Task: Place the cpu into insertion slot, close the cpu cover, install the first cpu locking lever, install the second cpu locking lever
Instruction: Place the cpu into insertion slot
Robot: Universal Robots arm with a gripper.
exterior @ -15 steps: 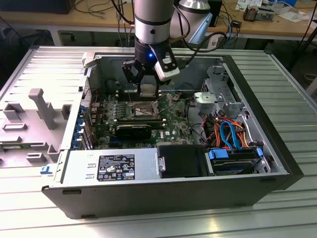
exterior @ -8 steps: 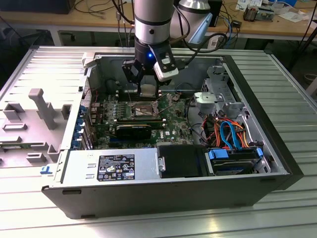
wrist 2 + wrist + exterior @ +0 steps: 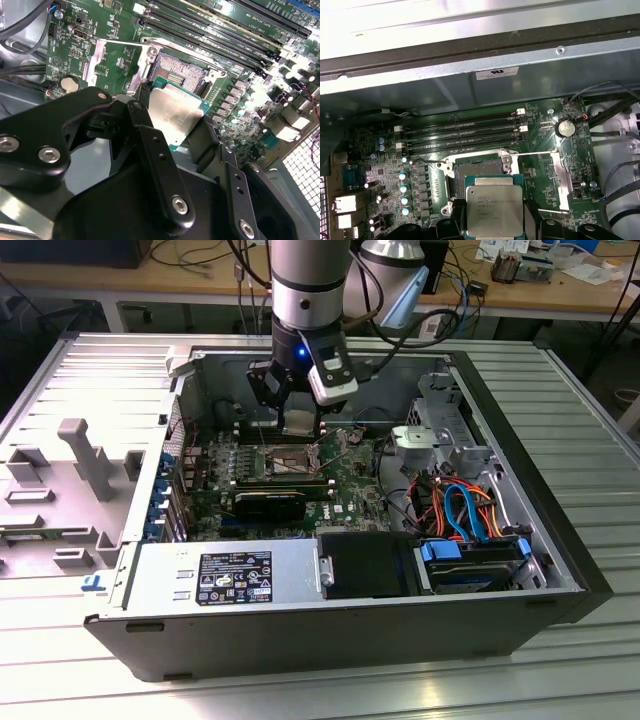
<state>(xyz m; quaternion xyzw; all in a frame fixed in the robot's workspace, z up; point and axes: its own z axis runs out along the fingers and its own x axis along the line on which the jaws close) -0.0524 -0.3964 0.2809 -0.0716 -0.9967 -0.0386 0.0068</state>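
- The black two-fingered gripper [image 3: 299, 423] on the silver robot arm hangs inside the open grey metal computer case [image 3: 560, 540], above the green motherboard [image 3: 350, 495].
- Its black fingers [image 3: 152, 150] are drawn in part-way and pinch the small flat square cpu with a silvery-grey metal top [image 3: 176, 111] by two opposite edges.
- In both wrist views the cpu [image 3: 494, 210] is held in the air, metal top up, close over one edge of the slot and not seated in it.
- The small dark square insertion slot with a silver metal rim [image 3: 476, 169] is uncovered, and its field of contacts [image 3: 181, 74] lies bare.
- The thin square silver metal cpu cover [image 3: 561, 175] is swung open to one side of the slot.
- Long black memory slots [image 3: 465, 131] run just beside the insertion slot, on the side away from the gripper.
- Blue and orange cables [image 3: 465, 505] lie in the case towards the exterior view's right, well apart from the gripper.
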